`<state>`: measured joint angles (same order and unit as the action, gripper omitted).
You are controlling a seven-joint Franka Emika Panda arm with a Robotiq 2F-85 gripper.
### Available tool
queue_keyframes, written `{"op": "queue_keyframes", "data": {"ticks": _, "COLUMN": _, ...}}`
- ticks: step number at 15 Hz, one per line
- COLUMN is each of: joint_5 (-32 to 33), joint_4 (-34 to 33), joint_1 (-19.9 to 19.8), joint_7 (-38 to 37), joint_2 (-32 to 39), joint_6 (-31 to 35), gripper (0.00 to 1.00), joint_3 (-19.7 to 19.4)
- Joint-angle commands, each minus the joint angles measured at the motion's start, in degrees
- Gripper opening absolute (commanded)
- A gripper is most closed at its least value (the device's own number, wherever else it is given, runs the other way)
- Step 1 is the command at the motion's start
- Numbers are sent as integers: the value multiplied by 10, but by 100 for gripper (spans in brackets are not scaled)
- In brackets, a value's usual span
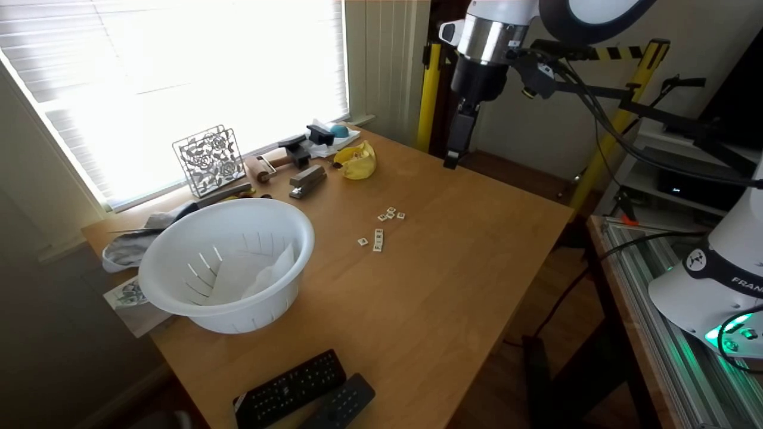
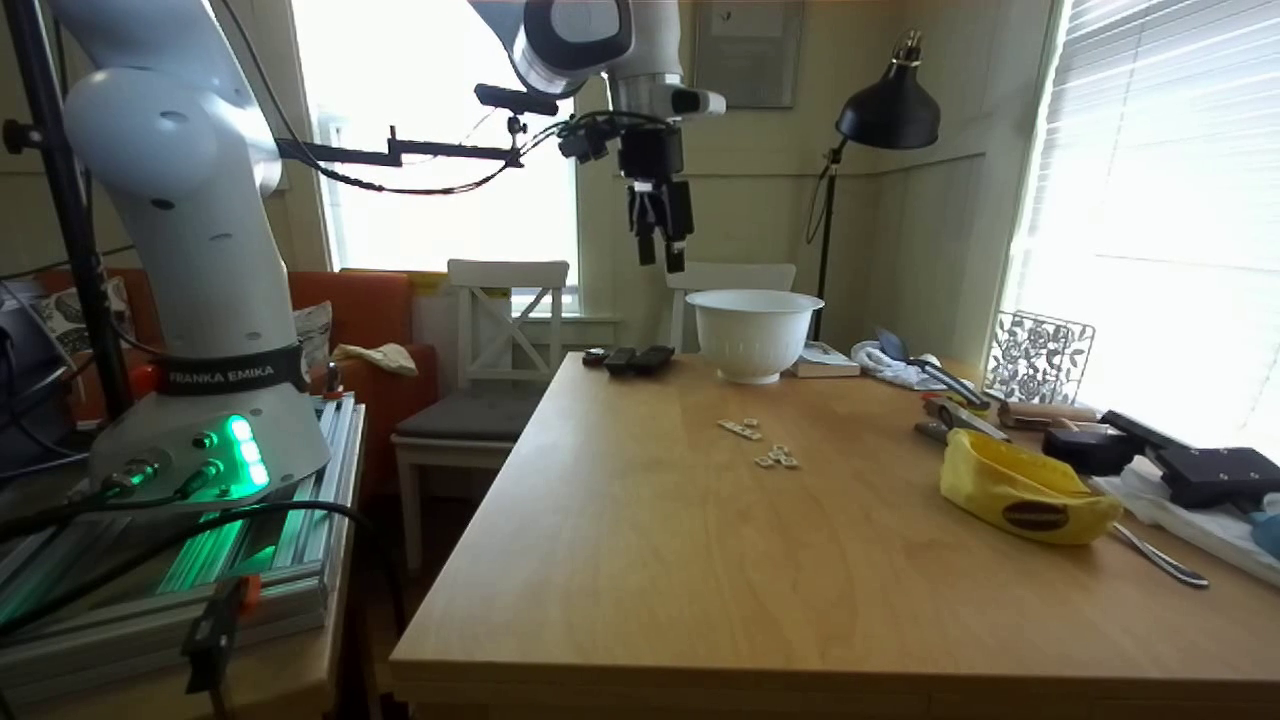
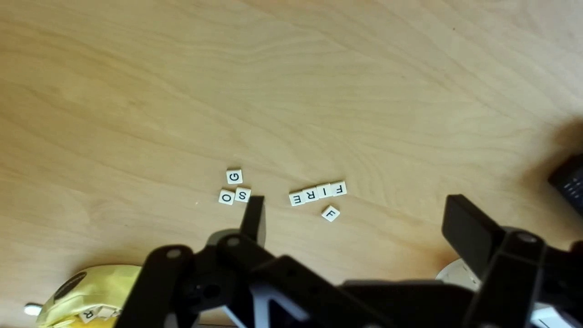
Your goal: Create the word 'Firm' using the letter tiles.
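Small whitish letter tiles lie on the wooden table. A touching row (image 3: 310, 194) reads F-I-R-E, upside down in the wrist view; it also shows in an exterior view (image 1: 378, 240). A loose, turned F tile (image 3: 330, 213) lies beside the row. Tiles G (image 3: 234, 176), O (image 3: 226, 197) and S (image 3: 242, 194) lie apart from it; a finger stands close to S in the picture. A yellow banana pouch (image 3: 107, 282) holds more tiles, one showing R (image 3: 89, 315). My gripper (image 3: 355, 200) is open and empty, high above the table, as an exterior view (image 2: 661, 258) also shows.
A white slotted bowl (image 1: 244, 319) stands near the tiles. Black remotes (image 1: 292, 387) lie at a table corner. A stapler (image 1: 307, 180), metal napkin holder (image 1: 211, 161), rolling pin and other tools line the window side, near the yellow pouch (image 1: 360, 167).
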<state>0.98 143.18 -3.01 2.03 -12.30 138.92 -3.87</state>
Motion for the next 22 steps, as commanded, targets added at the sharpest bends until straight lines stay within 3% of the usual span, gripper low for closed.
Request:
{"op": "queue_keyframes", "data": {"ticks": 1, "joint_5": 0, "joint_4": -1, "joint_1": -1, "joint_7": 0, "joint_2": -1, "joint_6": -1, "gripper": 100, "joint_3": 2}}
{"op": "queue_keyframes", "data": {"ticks": 5, "joint_5": 9, "joint_4": 1, "joint_1": -8, "joint_7": -16, "joint_2": 2, "joint_6": 8, "gripper": 100, "joint_3": 3}}
{"op": "queue_keyframes", "data": {"ticks": 10, "joint_5": 16, "joint_4": -31, "joint_1": -35, "joint_7": -18, "joint_2": 71, "joint_6": 50, "gripper": 100, "joint_3": -25}}
{"op": "queue_keyframes", "data": {"ticks": 15, "joint_5": -21, "joint_4": -59, "joint_1": -39, "joint_7": 53, "joint_2": 138, "joint_6": 108, "gripper": 100, "joint_3": -45}}
{"op": "queue_keyframes", "data": {"ticks": 20, "joint_5": -104, "joint_4": -91, "joint_1": -47, "joint_7": 178, "joint_2": 202, "joint_6": 125, "gripper": 100, "joint_3": -30}}
{"op": "queue_keyframes", "data": {"ticks": 21, "joint_5": -115, "joint_4": -99, "joint_1": -51, "joint_7": 198, "joint_2": 213, "joint_6": 120, "gripper": 80, "joint_3": -25}}
{"op": "queue_keyframes", "data": {"ticks": 22, "joint_5": -125, "joint_4": -107, "joint_1": -55, "joint_7": 215, "joint_2": 225, "joint_6": 117, "gripper": 74, "joint_3": -21}}
